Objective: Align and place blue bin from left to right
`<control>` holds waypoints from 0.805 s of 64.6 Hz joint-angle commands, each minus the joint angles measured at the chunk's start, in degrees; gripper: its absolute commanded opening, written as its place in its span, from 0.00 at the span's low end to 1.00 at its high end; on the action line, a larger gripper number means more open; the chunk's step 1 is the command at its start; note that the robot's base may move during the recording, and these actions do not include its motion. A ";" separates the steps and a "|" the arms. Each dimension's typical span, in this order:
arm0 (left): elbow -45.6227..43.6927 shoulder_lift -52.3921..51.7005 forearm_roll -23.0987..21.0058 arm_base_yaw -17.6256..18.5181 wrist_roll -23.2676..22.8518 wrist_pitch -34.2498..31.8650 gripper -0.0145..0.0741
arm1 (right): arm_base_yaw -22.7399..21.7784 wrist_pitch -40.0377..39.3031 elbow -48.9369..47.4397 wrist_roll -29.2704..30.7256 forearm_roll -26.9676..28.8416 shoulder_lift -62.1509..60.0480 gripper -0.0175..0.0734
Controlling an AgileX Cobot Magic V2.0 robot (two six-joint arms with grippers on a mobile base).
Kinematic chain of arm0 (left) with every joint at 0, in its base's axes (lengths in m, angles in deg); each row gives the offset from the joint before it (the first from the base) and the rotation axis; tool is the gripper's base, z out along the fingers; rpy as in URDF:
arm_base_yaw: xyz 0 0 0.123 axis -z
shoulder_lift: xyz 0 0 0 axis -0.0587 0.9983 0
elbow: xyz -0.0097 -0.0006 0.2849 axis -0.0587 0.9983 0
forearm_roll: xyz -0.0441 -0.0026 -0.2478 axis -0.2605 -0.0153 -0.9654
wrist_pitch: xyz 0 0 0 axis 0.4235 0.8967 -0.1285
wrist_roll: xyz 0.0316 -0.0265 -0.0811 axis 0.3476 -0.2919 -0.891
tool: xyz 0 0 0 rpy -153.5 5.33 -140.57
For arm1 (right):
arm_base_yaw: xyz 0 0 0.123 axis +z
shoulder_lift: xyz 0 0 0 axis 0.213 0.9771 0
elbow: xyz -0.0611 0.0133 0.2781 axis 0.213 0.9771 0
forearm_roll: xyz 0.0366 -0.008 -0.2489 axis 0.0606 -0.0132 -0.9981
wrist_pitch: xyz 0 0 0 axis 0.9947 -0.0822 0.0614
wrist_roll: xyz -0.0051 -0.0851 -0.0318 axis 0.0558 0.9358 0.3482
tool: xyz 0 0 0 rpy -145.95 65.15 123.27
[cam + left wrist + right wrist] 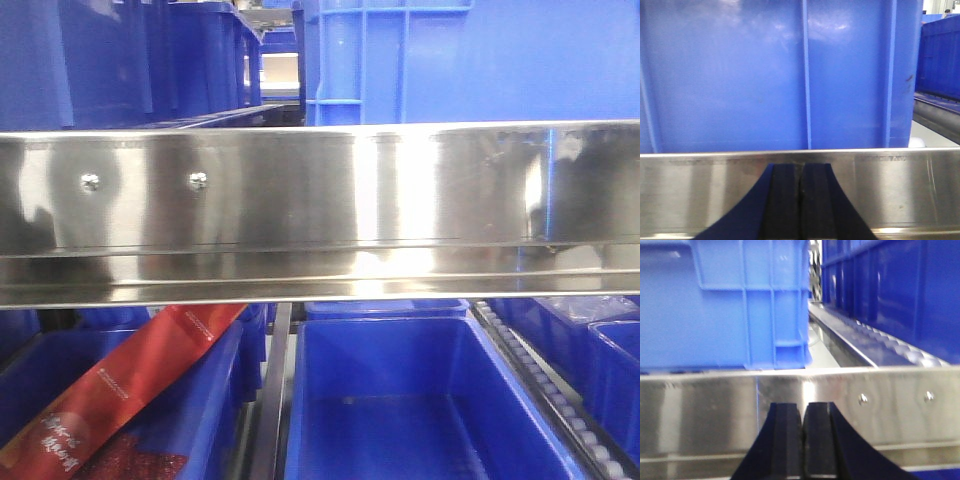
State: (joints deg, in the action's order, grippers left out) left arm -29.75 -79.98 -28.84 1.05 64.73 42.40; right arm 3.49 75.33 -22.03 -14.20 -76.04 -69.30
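Observation:
The blue bin (pixel 470 60) stands on the upper shelf level behind a shiny steel rail (pixel 320 210), its ribbed wall filling the top right of the front view. Its smooth wall (pixel 780 75) fills the left wrist view just beyond the rail. In the right wrist view the bin's ribbed right corner (pixel 740 305) stands behind the rail. My left gripper (pixel 800 167) is shut with nothing in it, its tips in front of the rail. Also shut and empty, my right gripper (pixel 803 407) sits in front of the rail, below the bin's right corner.
Darker blue bins (pixel 120 60) stand at the upper left and others (pixel 900 295) to the right across a roller track (pixel 865 345). Below the rail are an empty blue bin (pixel 410 400) and one holding a red packet (pixel 130 390). A roller track (pixel 550 390) runs at lower right.

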 commanded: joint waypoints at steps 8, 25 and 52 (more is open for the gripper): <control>-0.12 -0.27 -0.29 -0.13 0.02 -1.15 0.04 | 0.40 -2.35 0.14 0.56 -0.65 -0.25 0.01; -0.12 -0.27 -0.29 -0.13 0.02 -1.15 0.04 | 0.44 -1.95 0.14 0.85 -0.92 -0.25 0.01; -0.12 -0.27 -0.29 -0.13 0.02 -1.15 0.04 | 0.44 -1.67 0.14 1.51 -2.70 -0.25 0.01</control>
State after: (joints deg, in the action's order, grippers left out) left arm -29.75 -79.98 -28.84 1.05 64.73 42.40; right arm 3.74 74.36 -22.03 -13.26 -78.23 -69.30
